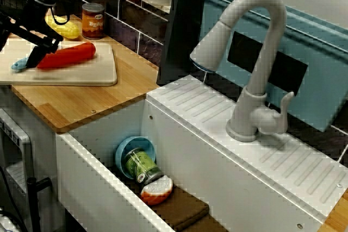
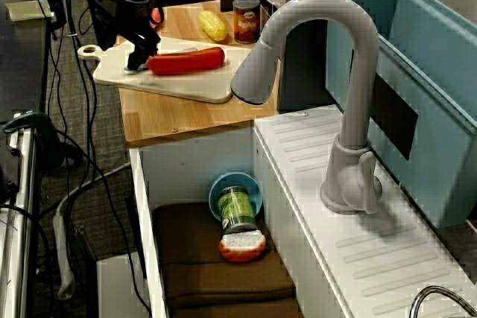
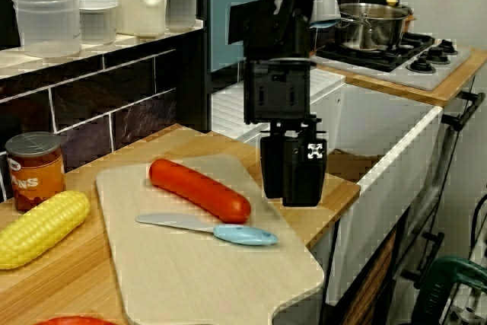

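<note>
My black gripper (image 1: 38, 55) hangs low over the left end of a pale wooden cutting board (image 1: 81, 74). It is nearest the blue handle of a small knife (image 1: 19, 64) and the end of a long red sausage-like thing (image 1: 68, 55). In the view along the counter the gripper (image 2: 140, 61) stands just above that knife end, with the red thing (image 2: 186, 60) beside it. The low view across the board shows the knife (image 3: 209, 227) lying flat and free next to the red thing (image 3: 199, 189), and the gripper (image 3: 293, 199) holding nothing. The jaws stand open.
A corn cob (image 3: 34, 227) and a tin can (image 3: 32, 169) stand behind the board by the dark tiled wall. The sink (image 1: 103, 188) holds a blue bowl (image 1: 130, 150), a green jar (image 1: 142, 167), an orange-white item (image 1: 157, 188) and a brown cloth (image 1: 185, 210). A grey faucet (image 1: 255, 52) rises beyond.
</note>
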Robot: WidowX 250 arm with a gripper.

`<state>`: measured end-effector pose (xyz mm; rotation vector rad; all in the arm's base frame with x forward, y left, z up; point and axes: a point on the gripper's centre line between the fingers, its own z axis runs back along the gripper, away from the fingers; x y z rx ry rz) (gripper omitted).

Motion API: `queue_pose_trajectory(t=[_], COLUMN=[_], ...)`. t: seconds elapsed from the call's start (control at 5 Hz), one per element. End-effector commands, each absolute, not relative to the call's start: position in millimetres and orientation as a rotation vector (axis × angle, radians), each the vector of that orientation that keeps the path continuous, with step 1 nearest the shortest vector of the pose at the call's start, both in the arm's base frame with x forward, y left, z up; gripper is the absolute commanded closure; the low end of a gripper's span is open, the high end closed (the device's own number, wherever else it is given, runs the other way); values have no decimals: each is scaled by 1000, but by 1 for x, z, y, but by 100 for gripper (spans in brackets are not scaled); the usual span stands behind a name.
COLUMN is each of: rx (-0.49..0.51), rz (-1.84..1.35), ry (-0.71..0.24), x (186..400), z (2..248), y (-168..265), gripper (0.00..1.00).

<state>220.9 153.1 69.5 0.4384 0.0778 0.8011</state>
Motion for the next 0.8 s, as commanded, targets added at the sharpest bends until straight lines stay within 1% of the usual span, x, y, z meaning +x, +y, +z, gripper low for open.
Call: queue_pose_trajectory(t=[0.0,0.4,0.6], rx=[439,393,389], rz=[862,801,770], ry=[-48,0,6], x=[229,231,231], z=[81,75,72], y=[172,195,197], gripper=[0,0,0])
